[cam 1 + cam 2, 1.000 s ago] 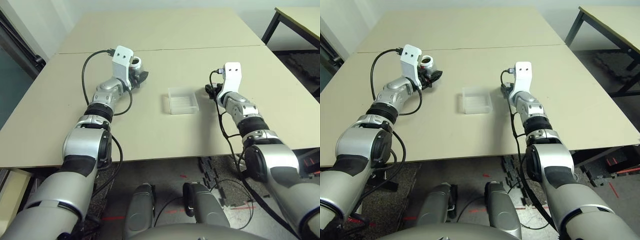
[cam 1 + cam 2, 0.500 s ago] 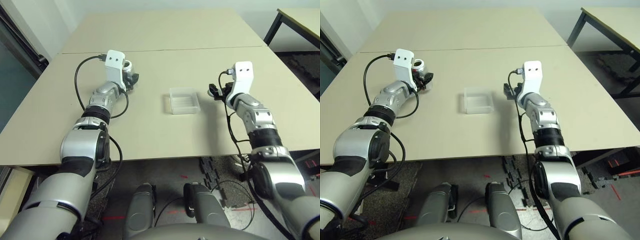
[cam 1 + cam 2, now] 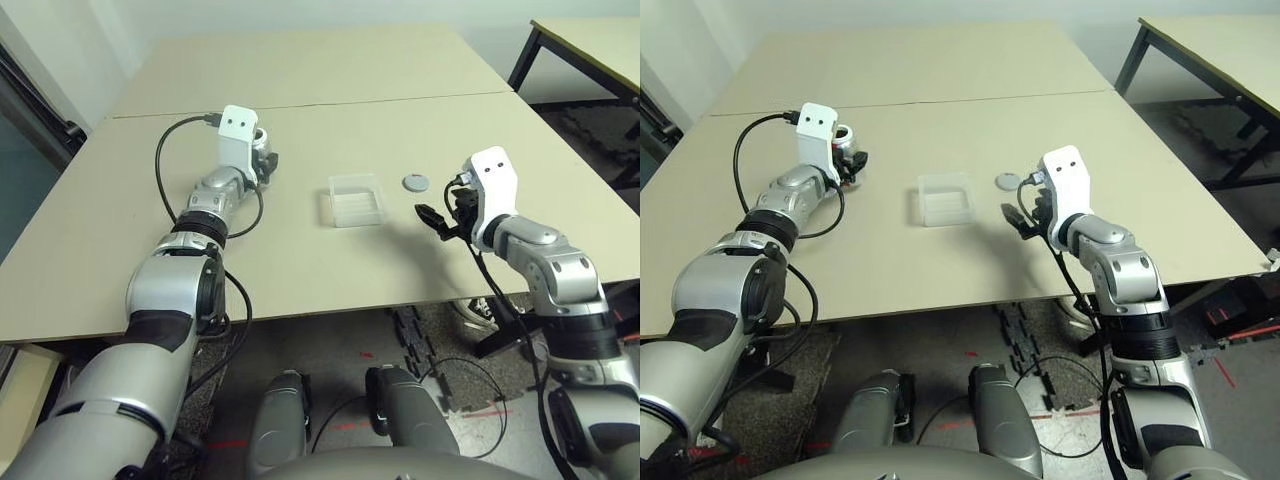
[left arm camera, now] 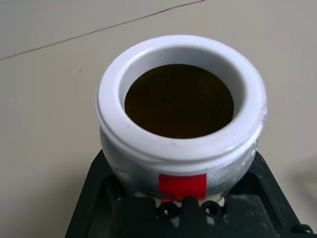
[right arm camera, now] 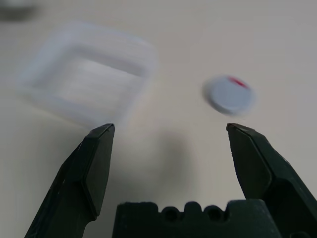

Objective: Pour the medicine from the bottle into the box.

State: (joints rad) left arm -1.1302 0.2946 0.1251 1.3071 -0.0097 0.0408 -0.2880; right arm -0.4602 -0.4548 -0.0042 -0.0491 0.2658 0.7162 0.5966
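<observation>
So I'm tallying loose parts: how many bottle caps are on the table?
1. The grey cap lies flat on the table, just right of the clear box. None seems hidden.

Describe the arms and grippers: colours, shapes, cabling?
Both arms have silver segmented shells with black joint bands. Each wrist carries a white angular camera mount with a black cable looping back along the forearm. The left gripper and right gripper have black two-finger jaws, tapered to the tips.

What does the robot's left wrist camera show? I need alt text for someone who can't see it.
An open grey bottle with a red stripe, gripped between the left gripper's black fingers above a beige table. Its thick white rim rings a dark inside.
</observation>
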